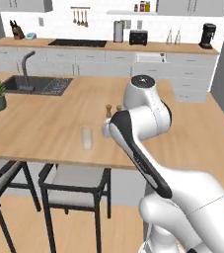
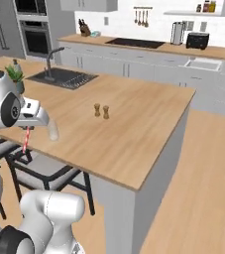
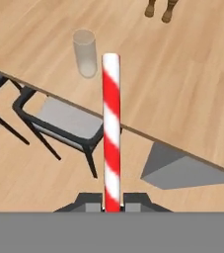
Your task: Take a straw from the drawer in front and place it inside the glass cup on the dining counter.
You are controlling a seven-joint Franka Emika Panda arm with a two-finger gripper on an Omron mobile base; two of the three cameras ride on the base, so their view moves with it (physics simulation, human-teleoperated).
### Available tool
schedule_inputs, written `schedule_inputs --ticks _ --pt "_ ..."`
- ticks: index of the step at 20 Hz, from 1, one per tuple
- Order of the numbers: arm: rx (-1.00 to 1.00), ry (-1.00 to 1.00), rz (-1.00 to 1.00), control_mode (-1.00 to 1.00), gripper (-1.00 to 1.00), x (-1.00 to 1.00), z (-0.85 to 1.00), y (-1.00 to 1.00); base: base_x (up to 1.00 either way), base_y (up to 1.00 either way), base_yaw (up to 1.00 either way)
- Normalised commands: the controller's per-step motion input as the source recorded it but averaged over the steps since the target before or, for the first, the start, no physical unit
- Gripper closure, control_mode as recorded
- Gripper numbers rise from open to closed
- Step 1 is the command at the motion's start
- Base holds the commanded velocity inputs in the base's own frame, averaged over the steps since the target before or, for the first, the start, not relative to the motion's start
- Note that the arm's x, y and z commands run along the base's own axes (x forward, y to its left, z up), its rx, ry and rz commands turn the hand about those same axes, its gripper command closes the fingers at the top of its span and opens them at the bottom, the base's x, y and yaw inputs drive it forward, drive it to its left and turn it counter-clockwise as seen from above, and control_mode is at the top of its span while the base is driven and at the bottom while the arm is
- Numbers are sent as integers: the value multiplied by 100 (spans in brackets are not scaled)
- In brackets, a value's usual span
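Tool [image 3: 112, 207] pinches striped straw [image 3: 111, 133]; right base view adds shakers [image 2: 101, 110].

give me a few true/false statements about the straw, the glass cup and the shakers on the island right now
1. The hand is shut on the straw. True.
2. The straw already stands inside the glass cup. False: the cup is empty and the straw hangs beside the dining counter, held off its edge.
3. The glass cup stands upright near the counter edge above a chair. True.
4. The two wooden shakers lie tipped over. False: both stand upright, side by side.
5. The straw is plain blue. False: it is striped red and white.
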Motion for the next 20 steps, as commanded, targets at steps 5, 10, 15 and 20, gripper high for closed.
schedule_inputs --ticks 5,10,15,20 --pt "0 0 0 100 100 0 0 0 -9 94 -58" --pt "0 0 0 100 100 0 0 0 -1 75 -51" --pt "0 0 0 100 100 0 0 0 24 58 -36" --pt "0 0 0 100 100 0 0 0 60 41 -25"
